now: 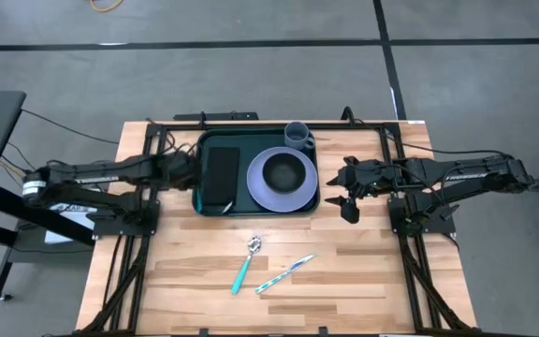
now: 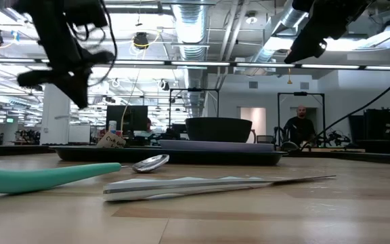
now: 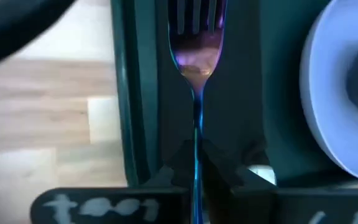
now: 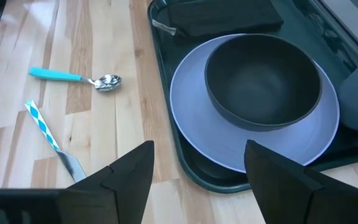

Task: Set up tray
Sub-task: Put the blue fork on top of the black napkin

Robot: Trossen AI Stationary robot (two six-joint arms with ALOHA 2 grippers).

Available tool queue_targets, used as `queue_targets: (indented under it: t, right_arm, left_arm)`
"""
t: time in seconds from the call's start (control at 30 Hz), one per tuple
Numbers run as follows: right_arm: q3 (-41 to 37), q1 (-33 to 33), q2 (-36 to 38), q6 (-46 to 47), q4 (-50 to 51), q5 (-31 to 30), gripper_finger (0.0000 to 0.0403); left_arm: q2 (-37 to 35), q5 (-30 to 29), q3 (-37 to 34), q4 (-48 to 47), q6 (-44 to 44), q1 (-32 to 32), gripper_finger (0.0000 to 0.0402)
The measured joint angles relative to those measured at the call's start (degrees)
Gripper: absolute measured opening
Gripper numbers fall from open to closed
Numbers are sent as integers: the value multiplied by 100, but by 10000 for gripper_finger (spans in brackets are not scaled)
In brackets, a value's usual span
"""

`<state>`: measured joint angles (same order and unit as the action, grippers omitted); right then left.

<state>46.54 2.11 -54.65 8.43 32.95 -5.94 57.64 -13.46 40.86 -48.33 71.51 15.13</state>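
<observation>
The dark green tray lies at the table's far middle. It holds a black napkin, a lavender plate with a dark bowl on it, and a grey cup. My left gripper is at the tray's left edge, shut on a fork with iridescent tines. The fork reaches out over the napkin. My right gripper is open and empty just right of the tray, above the table; its fingers frame the plate in its wrist view. My left gripper pinches the fork's thin handle between its two fingers. The fingers come steeply down from the table's left to the fork. The tines point toward the table's far side, over the napkin. Whether the fork touches the napkin, I cannot tell.
A spoon with a teal handle and a knife with a blue-and-white checked handle lie on the bare wood near the table's front middle. A person stands in the room far behind the table.
</observation>
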Motion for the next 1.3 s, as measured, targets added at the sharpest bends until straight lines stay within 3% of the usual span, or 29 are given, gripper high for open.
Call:
queue_targets:
  t: [0.27,0.4,0.63,1.03,1.3]
  right_arm:
    - [0,0,0,209,0,-4,240]
    - [0,0,-1,268,1,-7,240]
    - [0,-51,-1,373,-2,-32,240]
    - [0,-264,-1,509,-2,-13,240]
    - [0,-264,-1,506,0,-2,240]
  left_arm:
    - [1054,863,-11,783,-1497,1259,0]
    - [1617,1237,-9,1477,-1842,1489,0]
    - [2350,1258,-7,1979,-2125,1710,0]
    - [2412,1218,-5,1984,-2687,2018,1]
    - [2412,1163,-5,1982,-2759,2023,28]
